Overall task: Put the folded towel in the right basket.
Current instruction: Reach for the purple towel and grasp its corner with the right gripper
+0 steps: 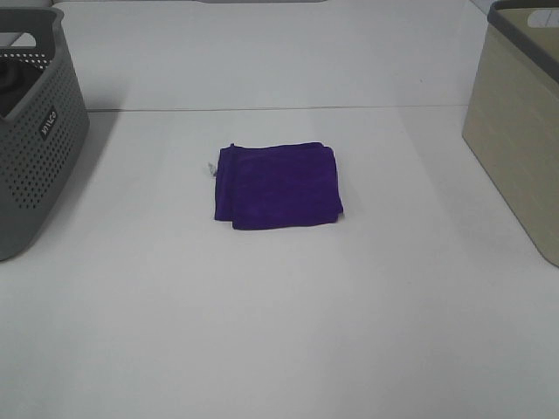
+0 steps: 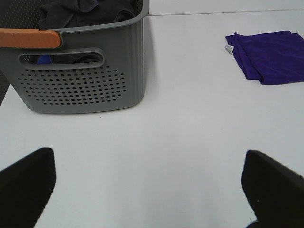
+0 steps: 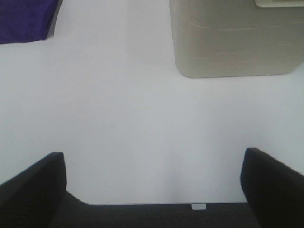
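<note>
A folded purple towel [image 1: 278,185] lies flat on the white table near its middle. It also shows in the left wrist view [image 2: 268,55] and at the edge of the right wrist view [image 3: 26,19]. The beige right basket [image 1: 515,122] stands at the table's right edge; it also shows in the right wrist view [image 3: 235,38]. Neither arm shows in the exterior view. My left gripper [image 2: 149,187] is open and empty above bare table, well short of the towel. My right gripper [image 3: 154,183] is open and empty above bare table, near the beige basket.
A grey perforated basket [image 1: 35,131] holding dark clothes stands at the table's left edge; the left wrist view shows it close by [image 2: 80,71], with an orange handle [image 2: 28,38]. The white table [image 1: 279,332] spreads between the baskets.
</note>
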Robot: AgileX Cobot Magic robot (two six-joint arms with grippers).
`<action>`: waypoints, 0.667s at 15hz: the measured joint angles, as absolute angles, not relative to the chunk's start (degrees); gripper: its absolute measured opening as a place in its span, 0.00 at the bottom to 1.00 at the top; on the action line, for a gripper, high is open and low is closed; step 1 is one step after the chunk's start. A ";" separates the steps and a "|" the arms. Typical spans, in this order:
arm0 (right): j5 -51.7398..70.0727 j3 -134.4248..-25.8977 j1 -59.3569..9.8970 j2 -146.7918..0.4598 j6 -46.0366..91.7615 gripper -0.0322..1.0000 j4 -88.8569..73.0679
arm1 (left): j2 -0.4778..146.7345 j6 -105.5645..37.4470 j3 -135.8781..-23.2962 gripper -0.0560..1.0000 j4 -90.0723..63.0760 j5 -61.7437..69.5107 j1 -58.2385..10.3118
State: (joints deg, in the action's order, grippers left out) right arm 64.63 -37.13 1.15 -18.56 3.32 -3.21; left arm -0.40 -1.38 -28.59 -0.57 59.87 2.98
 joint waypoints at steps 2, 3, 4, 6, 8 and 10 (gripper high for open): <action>66.81 -48.41 1.15 -33.23 2.98 0.96 -3.27 | -0.40 -1.38 -28.59 0.99 -0.57 59.87 2.98; 67.49 -51.39 1.15 -36.84 2.69 0.96 -3.44 | -0.40 -1.38 -28.59 0.99 -0.57 59.87 2.98; 68.64 -56.78 1.15 -42.74 2.41 0.96 -3.78 | -0.40 -1.38 -28.59 0.99 -0.57 59.87 2.98; 69.10 -64.52 1.15 -52.71 2.23 0.96 -4.81 | -0.40 -1.38 -28.59 0.99 -0.57 59.87 2.98; 69.33 -69.84 1.15 -61.65 2.81 0.96 -9.28 | -0.40 -1.38 -28.59 0.99 -0.57 59.87 2.98; 68.35 -73.11 1.15 -69.16 5.56 0.96 -16.56 | -0.40 -1.38 -28.59 0.99 -0.57 59.87 2.98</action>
State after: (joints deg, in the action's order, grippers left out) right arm 68.35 -73.11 1.15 -69.16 5.56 -16.56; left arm -0.40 -1.38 -28.59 -0.57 59.87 2.98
